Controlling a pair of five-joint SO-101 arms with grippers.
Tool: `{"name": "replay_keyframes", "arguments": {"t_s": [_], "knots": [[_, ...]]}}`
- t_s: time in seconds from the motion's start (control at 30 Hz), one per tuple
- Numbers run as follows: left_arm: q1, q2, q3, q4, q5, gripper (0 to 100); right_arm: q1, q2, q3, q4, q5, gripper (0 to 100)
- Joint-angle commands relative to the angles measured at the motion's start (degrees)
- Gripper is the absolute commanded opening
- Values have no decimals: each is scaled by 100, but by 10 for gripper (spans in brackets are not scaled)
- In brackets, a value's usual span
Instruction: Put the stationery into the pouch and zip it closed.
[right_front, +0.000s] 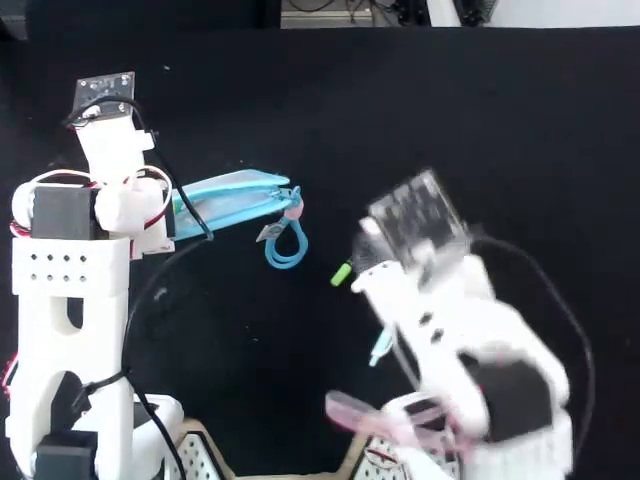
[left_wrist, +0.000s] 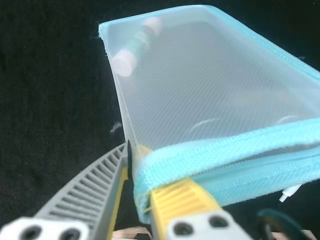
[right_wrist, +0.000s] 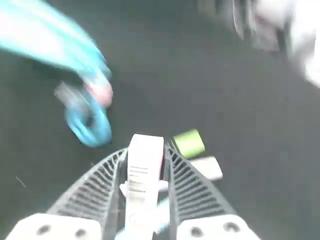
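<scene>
**High view:** pouch (right_front: 235, 198) at 10 o'clock from table centre. Blue loop (right_front: 287, 247) at its 4 o'clock end. Green-capped item (right_front: 342, 272) at 4 o'clock of loop, by right arm's tip.

**Left wrist view:** left gripper (left_wrist: 136, 160) jaws pinched tight on pouch's zipper corner. Capped stick (left_wrist: 134, 49) lies inside pouch.

**Right wrist view:** right gripper (right_wrist: 146, 152) jaws narrow, clamping white block (right_wrist: 144, 175). Pouch well apart.

**Risk:** you hold one corner only. White block pushed against zipper edge likely drags pouch free or snags loop. How far mouth gapes, cannot tell.
</scene>
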Motion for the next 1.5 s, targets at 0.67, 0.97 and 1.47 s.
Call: {"name": "replay_keyframes", "arguments": {"t_s": [0.67, 0.97, 1.47], "knots": [[57, 26, 163, -70, 26, 30, -2813, -681, 4048, -8607, -1618, 11], [57, 26, 163, -70, 26, 30, -2778, -356, 4426, -9134, -1574, 11], [57, 35, 171, -62, 26, 30, -2664, 1446, 3899, -10259, -1574, 11]]}}
